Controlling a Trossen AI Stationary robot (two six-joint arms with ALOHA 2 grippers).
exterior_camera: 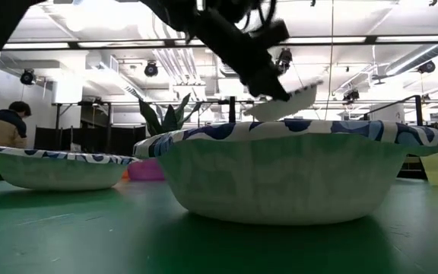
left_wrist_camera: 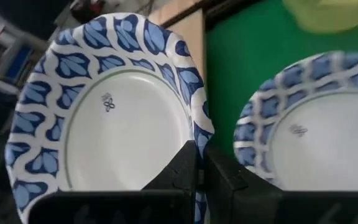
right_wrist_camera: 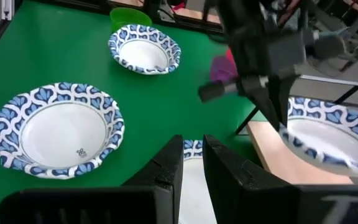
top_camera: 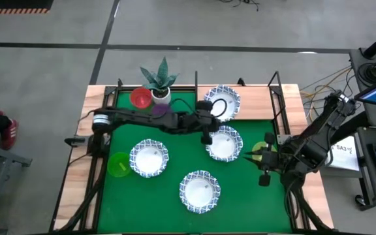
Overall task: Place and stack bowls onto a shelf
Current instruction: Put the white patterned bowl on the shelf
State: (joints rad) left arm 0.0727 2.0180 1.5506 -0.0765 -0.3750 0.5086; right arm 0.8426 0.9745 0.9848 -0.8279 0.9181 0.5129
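While a green bowl [top_camera: 117, 164] and a patterned bowl [top_camera: 149, 158] are left on the mat [top_camera: 175, 150] at the left, a red bowl [top_camera: 140, 97] and a purple bowl [top_camera: 158, 110] are seen beside the plant [top_camera: 160, 79]. One patterned bowl [top_camera: 222, 102] is clamped at its rim by the left gripper [top_camera: 209, 115] and held over the wooden shelf [top_camera: 253, 98]. Two more patterned bowls [top_camera: 224, 143] [top_camera: 199, 190] are set on the mat. At the right edge, a yellow-green bowl [top_camera: 264, 152] is hidden partly by the right gripper [top_camera: 256, 156], whose fingers are slightly open with nothing between them.
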